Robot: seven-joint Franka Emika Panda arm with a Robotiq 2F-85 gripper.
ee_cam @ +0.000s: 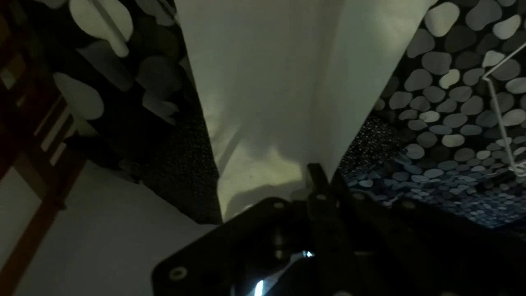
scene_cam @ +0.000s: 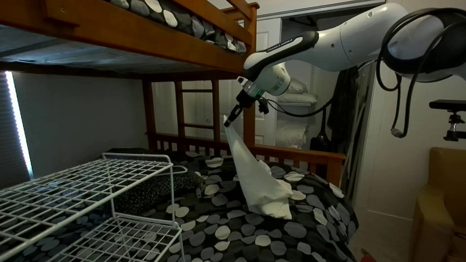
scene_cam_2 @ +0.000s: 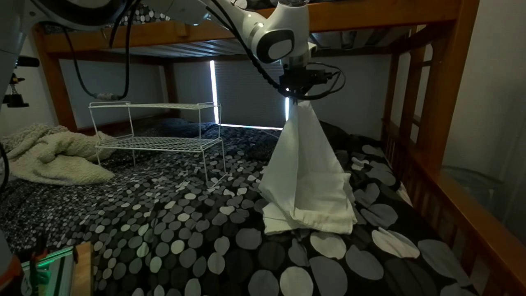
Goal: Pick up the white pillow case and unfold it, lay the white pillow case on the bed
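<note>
Gripper point(scene_cam: 228, 123): jaws drawn together, pinching the upper end of the pillow case point(scene_cam_2: 302, 172). Pillow case: hangs in a tall taper, lower end folded on the bed point(scene_cam_2: 197, 246); held high, presumably so its weight opens the folds. Bed: bears the slack, likely a help in laying it flat. Rack point(scene_cam_2: 160, 144): on the bed, apart from the pillow case.

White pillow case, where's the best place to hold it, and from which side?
I'd take the white pillow case from above, by its raised top end, where the gripper pinches it: the limp fabric narrows there to an easy pinch, while its wider lower end lies in folds on the bed.
</note>
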